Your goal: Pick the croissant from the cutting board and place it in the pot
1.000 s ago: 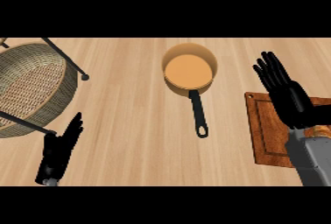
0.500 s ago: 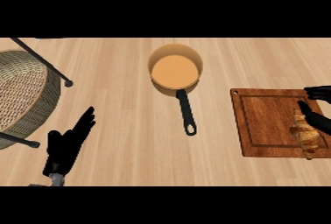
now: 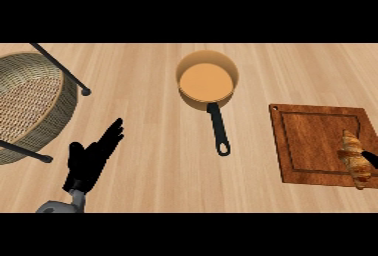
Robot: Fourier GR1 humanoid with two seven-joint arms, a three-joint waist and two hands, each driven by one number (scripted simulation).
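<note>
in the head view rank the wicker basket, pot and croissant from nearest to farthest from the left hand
From the left hand, at lower left:
1. Woven wicker basket, just up-left at the left edge.
2. Orange pot with black handle, centre top.
3. Golden-brown croissant, far right on the brown wooden cutting board.

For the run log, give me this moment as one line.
croissant: on cutting board, right edge | pot: empty | right robot hand: barely visible beside croissant | left robot hand: open, resting

I see the wooden counter (image 3: pixel 148 165) bearing the pot (image 3: pixel 207 82), a cutting board (image 3: pixel 314 145) right of it, a wicker basket (image 3: pixel 29 107) left.
</note>
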